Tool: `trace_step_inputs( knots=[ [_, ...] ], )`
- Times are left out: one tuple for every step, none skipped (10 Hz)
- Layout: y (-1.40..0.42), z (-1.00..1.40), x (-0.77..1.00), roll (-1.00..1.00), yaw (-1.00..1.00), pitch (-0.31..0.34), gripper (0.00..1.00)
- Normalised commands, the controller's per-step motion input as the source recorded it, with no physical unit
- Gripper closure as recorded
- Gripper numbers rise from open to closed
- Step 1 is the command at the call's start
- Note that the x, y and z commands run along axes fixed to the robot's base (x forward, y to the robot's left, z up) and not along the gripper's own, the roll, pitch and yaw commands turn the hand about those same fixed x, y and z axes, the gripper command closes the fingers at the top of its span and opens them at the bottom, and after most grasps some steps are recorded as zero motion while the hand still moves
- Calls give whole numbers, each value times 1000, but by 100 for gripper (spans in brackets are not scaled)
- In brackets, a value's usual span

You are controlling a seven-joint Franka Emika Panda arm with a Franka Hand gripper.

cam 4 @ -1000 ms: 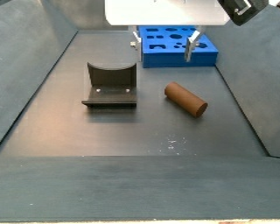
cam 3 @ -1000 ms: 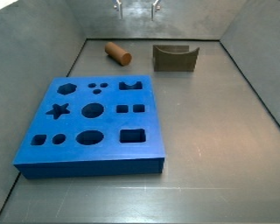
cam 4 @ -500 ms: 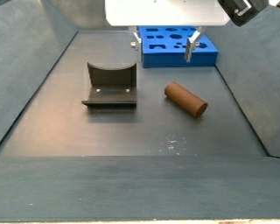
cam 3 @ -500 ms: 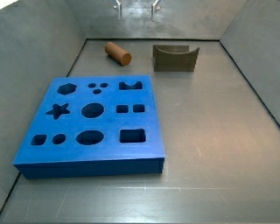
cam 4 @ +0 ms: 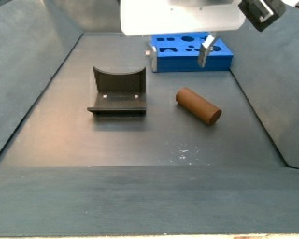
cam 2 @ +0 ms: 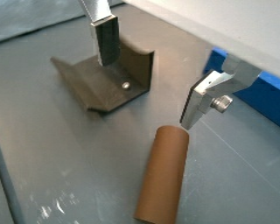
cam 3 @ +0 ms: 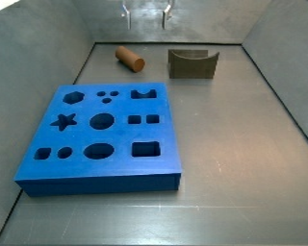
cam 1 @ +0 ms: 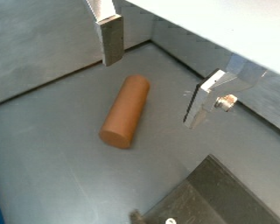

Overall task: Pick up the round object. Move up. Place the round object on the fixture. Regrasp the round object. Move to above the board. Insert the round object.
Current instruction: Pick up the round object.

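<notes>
1 round object [cam 1: 125, 111] lying flat, pincer [cam 1: 154, 74] above, empty, spread

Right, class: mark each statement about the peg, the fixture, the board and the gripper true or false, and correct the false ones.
1. The round object lies on the floor. True.
2. The gripper is clamped on the peg. False: its fingers are open, nothing between them.
3. The fixture carries the peg in its notch. False: the notch is empty.
4. The board has a star-shaped hole. True.
5. The peg stands in a board hole. False: it lies apart from the board.
</notes>
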Motion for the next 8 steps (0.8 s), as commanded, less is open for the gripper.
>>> trace_step_inputs(
  knots=[
    [0, -414, 0, -6, 1000, 0, 0],
    [0, -451, 0, -31, 1000, 29, 0],
    [0, -443, 0, -46, 1000, 29, 0],
    [0, -469, 0, -23, 1000, 46, 0],
    [114, -160, -151, -89, 674, -83, 0],
    [0, 0, -40, 0, 0, 0, 0],
    [-6, 0, -423, 0, -151, -229, 0],
    [-37, -23, -746, 0, -257, -440, 0]
  ],
)
